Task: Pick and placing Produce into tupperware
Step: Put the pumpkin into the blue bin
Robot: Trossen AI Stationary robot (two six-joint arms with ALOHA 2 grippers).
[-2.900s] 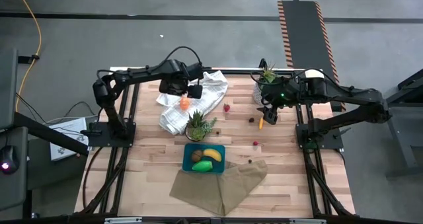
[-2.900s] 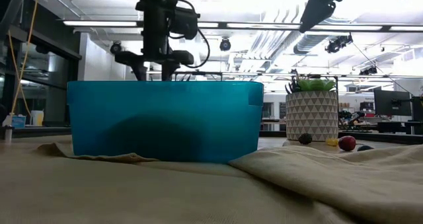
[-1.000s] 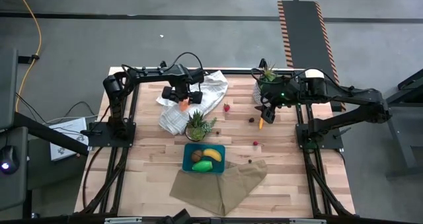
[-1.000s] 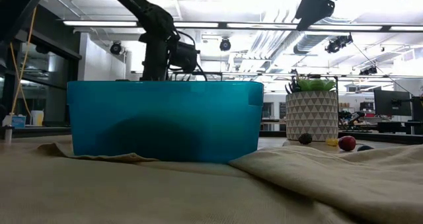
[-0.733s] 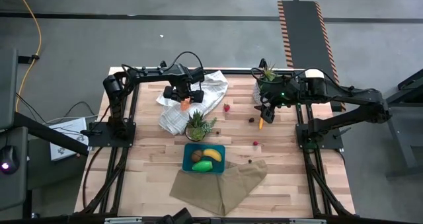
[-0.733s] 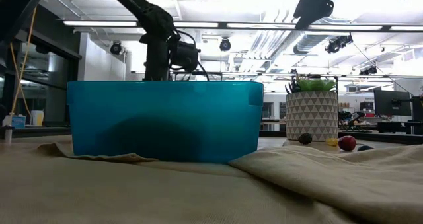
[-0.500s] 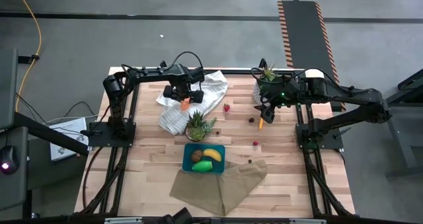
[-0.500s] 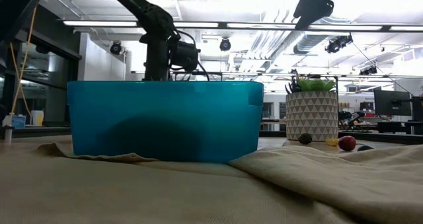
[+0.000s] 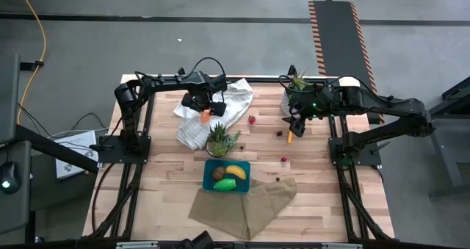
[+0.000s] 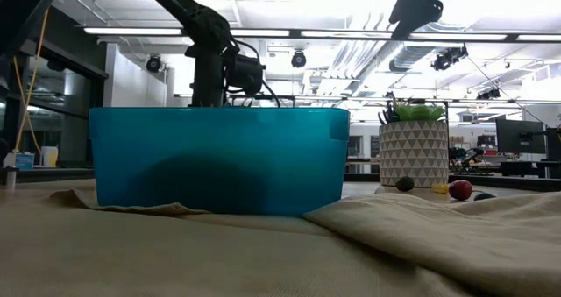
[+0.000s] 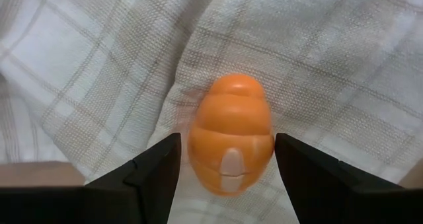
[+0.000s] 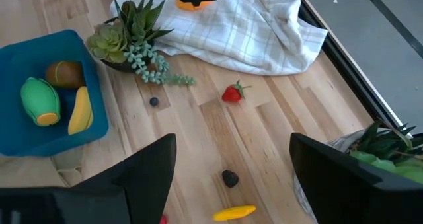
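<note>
An orange piece lies on the white checked towel. My left gripper is open and low over it, one finger on each side; I cannot tell whether they touch it. In the high view this gripper is over the towel. The teal tupperware holds a kiwi, a banana and a green pepper. My right gripper is open and empty, above the table near the white plant pot.
A strawberry, a dark berry, a yellow-orange piece and a small blue berry lie on the wood. A succulent plant stands just beyond the tupperware. A tan cloth lies under the tupperware's near side.
Since the earliest frame my left gripper has come down onto the towel over the orange piece. In the last second both arms have kept still.
</note>
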